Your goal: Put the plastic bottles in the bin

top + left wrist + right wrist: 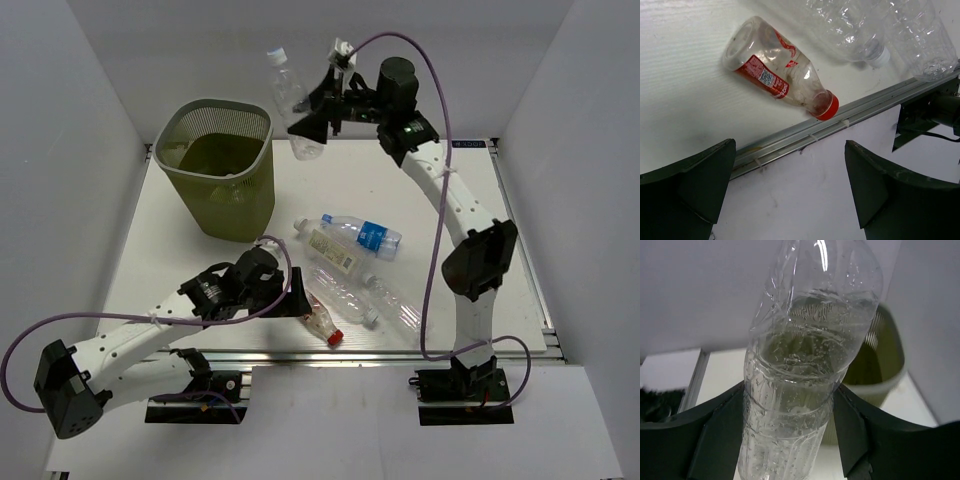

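the red-capped bottle lies on its side close to the metal rail along the tabletop's near edge, the left end effector beside it spread wide and holding nothing, with bare surface between it and the bin. white walls close in three sides, and the blue-labelled bottle, cream-labelled bottle and plain bottles lie bunched mid-tabletop. by the far edge the right end effector is clamped on a clear bottle held in the air just right of the bin's rim; what's inside the bin i cannot tell.

Left arm and right arm share white links, black joints, purple cables, dark wedge-shaped fingers.
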`<state>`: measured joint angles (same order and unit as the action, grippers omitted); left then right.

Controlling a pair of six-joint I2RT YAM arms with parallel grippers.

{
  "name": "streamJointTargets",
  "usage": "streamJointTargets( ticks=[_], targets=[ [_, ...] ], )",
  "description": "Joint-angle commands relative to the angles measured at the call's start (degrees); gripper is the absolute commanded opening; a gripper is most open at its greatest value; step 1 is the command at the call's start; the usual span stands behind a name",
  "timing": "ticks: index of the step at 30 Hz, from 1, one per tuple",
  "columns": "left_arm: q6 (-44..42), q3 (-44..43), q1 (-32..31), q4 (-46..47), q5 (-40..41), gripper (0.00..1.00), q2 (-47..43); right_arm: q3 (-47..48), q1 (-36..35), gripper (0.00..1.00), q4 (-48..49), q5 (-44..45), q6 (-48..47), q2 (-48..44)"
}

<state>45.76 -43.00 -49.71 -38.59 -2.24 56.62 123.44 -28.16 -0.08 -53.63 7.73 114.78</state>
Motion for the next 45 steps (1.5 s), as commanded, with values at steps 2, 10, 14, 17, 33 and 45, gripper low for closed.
streamJointTargets(
  ticks=[2,10,14,17,33,45],
  targets=[
    [2.32,1.61,-1.61,1.32,0.66,0.99,-1.95,5.33,-4.52,0.1,20.09,4.84,11.33,3.78],
    [4.16,2.22,-3.28,3.08,-1.45,0.99,-0.28,14.36,-12.61,0.12,38.3,18.55,8.45,15.37],
    [5.56,2.22,-3.81,3.08,-0.84,0.99,-0.28,12.01,-15.69,0.21,39.18,24.7,3.44,18.37],
    [6.79,2.22,-4.43,2.55,-0.84,0.99,-1.43,11.3,-16.75,0.58,39.1,29.34,-1.91,19.86],
    [24.26,-8.5,-8.73,-0.35,7.5,0.99,17.11,4.02,-5.79,0.9,10.29,45.21,-11.77,1.6],
    [37.56,-9.03,-13.13,-1.06,22.62,0.99,23.7,-45.45,19.72,0.38,-11.7,25.51,-15.43,-33.29]
  ],
)
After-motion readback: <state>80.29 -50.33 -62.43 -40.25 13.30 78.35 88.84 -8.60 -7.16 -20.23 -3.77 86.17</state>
